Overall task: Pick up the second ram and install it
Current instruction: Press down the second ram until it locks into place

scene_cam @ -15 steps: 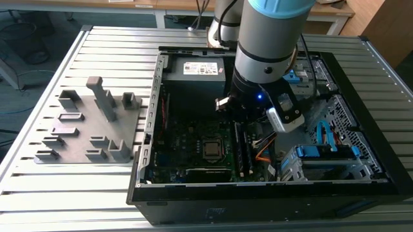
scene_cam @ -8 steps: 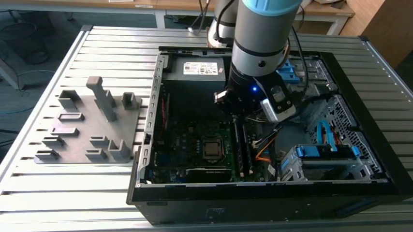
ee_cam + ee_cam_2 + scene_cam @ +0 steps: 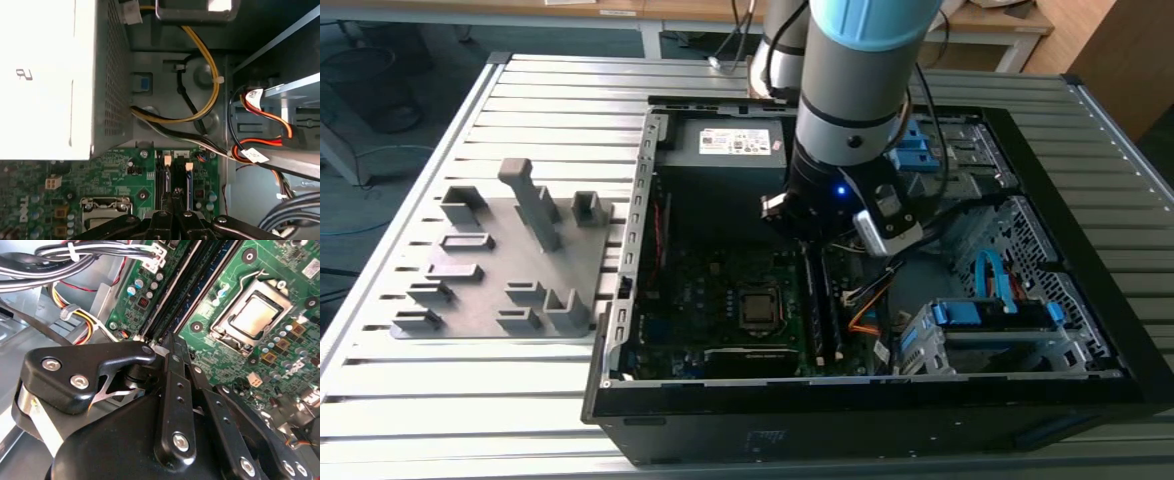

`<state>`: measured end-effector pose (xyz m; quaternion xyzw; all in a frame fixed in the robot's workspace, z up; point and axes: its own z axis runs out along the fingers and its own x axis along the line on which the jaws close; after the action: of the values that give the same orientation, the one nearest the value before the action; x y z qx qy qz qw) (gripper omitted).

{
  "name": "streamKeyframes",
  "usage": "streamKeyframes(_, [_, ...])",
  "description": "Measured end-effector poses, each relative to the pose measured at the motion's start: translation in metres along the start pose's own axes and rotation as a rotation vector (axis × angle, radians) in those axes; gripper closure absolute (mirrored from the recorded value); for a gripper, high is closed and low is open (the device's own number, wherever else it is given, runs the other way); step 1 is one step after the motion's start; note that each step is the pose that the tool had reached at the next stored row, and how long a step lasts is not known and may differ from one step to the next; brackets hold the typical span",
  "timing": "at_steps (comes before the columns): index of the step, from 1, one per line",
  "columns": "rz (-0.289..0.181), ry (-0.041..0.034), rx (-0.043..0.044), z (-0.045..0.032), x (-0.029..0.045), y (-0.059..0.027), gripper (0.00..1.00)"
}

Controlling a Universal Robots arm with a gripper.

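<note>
My gripper (image 3: pixel 811 238) reaches down inside the open computer case (image 3: pixel 627 300), at the far end of the memory slots (image 3: pixel 822 305) beside the CPU socket (image 3: pixel 758 308). Its fingers are shut against each other with nothing visible between them, and the tip (image 3: pixel 169 342) rests at the slots' end (image 3: pixel 182 295). In the first wrist view the gripper (image 3: pixel 176 194) sits between two slot latches (image 3: pixel 167 160). Dark narrow strips stand in the slots; I cannot tell which one is the second ram.
A grey fixture plate (image 3: pixel 507 265) with upright blocks lies on the slatted table at the exterior view's left. Cable bundles (image 3: pixel 75 260) and the power supply (image 3: pixel 45 80) crowd the case near the gripper. Drive cages (image 3: pixel 987 320) stand at the exterior view's right.
</note>
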<state>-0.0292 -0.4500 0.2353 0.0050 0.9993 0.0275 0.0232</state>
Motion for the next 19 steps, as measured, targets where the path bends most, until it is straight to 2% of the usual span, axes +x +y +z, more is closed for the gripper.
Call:
streamKeyframes(8, [0.0,0.0001,0.0002,0.0146,0.0007,-0.0006,0.9])
streamKeyframes(13, [0.0,0.0002,0.0007,0.0204,0.001,-0.0011,0.9])
streamKeyframes(16, [0.0,-0.0012,-0.0017,0.0174,0.0008,-0.0005,0.9])
streamKeyframes(19, [0.0,-0.0006,-0.0001,0.006,0.0003,-0.0001,0.9])
